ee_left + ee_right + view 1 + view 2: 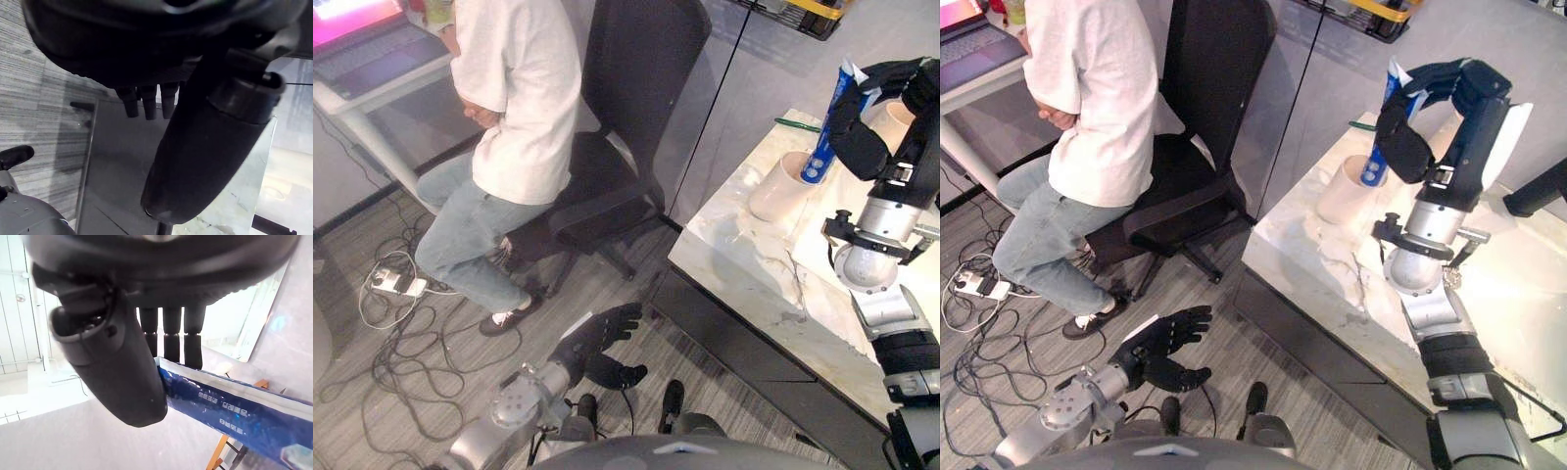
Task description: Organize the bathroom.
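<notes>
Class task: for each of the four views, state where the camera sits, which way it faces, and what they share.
Left eye view: head, looking down at the white marble counter.
Right eye view: head, same scene; right hand grips the blue toothpaste tube over a cream cup.
Left wrist view: along the open left hand toward the floor.
Right wrist view: along the right hand, sharing the tube.

Right hand (1422, 116) grips blue tube (1386, 125) above cup (1344, 192).
</notes>
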Tool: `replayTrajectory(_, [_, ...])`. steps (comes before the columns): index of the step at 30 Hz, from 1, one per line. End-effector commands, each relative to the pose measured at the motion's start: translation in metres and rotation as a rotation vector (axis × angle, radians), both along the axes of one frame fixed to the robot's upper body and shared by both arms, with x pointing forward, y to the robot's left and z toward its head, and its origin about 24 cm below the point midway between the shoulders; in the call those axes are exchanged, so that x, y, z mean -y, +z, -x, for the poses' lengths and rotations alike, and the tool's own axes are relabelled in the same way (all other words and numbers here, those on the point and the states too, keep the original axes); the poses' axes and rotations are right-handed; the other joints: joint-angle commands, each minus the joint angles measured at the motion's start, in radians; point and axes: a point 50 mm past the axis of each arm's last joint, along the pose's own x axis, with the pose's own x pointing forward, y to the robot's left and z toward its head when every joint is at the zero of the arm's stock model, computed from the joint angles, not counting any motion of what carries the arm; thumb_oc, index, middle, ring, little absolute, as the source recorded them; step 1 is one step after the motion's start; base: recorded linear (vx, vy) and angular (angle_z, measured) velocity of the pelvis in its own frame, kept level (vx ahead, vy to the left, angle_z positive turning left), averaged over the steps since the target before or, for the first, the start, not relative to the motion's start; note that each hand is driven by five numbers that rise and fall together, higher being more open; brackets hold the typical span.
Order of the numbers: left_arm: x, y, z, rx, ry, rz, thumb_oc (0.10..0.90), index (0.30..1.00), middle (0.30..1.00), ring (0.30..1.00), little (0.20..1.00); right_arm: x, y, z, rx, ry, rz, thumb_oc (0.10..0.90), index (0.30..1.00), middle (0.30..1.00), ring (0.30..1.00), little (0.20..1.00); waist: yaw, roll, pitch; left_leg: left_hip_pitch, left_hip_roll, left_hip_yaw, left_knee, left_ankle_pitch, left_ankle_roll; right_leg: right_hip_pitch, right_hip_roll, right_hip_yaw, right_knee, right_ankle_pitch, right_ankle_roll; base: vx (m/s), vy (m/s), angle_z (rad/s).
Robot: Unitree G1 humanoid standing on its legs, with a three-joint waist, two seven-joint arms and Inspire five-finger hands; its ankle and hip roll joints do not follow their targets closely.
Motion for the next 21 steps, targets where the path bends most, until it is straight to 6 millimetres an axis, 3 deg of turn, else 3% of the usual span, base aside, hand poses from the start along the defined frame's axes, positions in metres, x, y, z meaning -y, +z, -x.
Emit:
replayTrajectory(1, [0.033,0.035,-0.014,0.185,-0.105,0.15,0.8,0.9,0.9,0.9,0.9,0.008,0.068,0.013,0.289,0.021,0.042,0.4,0.3,0.3,0.3,0.3,0.014,0.037,-0.044,0.012,0.061,0.065,0.089,-0.115,-0.036,0.025,0.059,-0.029,0.059,-0.191,0.09,0.09,-0.053,0.02])
replayTrajectory(10, [0.029,0.032,-0.014,0.161,-0.092,0.135,0.8,0.9,0.9,0.9,0.9,0.01,0.054,0.016,0.236,0.03,0.008,0.4,0.3,0.3,0.3,0.3,0.006,0.042,-0.031,-0.002,0.086,0.064,0.102,-0.105,-0.044,0.021,0.072,-0.029,0.086,-0.214,0.075,0.08,-0.064,0.06])
replayTrajectory(18, [0.028,0.036,-0.02,0.182,-0.082,0.132,0.8,0.9,0.9,0.9,0.9,0.005,0.047,0.016,0.232,0.042,-0.015,0.4,0.3,0.3,0.3,0.3,-0.013,0.064,-0.001,-0.031,0.099,0.066,0.114,-0.094,-0.049,-0.009,0.077,-0.014,0.103,-0.216,0.069,0.01,-0.015,0.02])
replayTrajectory(19, [0.028,0.037,-0.022,0.191,-0.084,0.133,0.8,0.9,0.9,0.9,0.9,0.004,0.045,0.016,0.22,0.049,-0.019,0.8,0.9,0.9,0.9,0.9,-0.017,0.069,0.004,-0.034,0.099,0.066,0.114,-0.093,-0.05,-0.013,0.077,-0.014,0.104,-0.217,0.068,-0.04,0.016,0.01])
replayTrajectory(21, [0.028,0.039,-0.023,0.198,-0.086,0.137,0.8,0.9,0.9,0.9,0.9,0.003,0.042,0.016,0.195,0.059,-0.025,0.8,0.9,0.9,0.9,0.9,-0.021,0.071,0.003,-0.036,0.097,0.067,0.113,-0.093,-0.051,-0.014,0.075,-0.015,0.105,-0.217,0.067,-0.04,0.031,0.03])
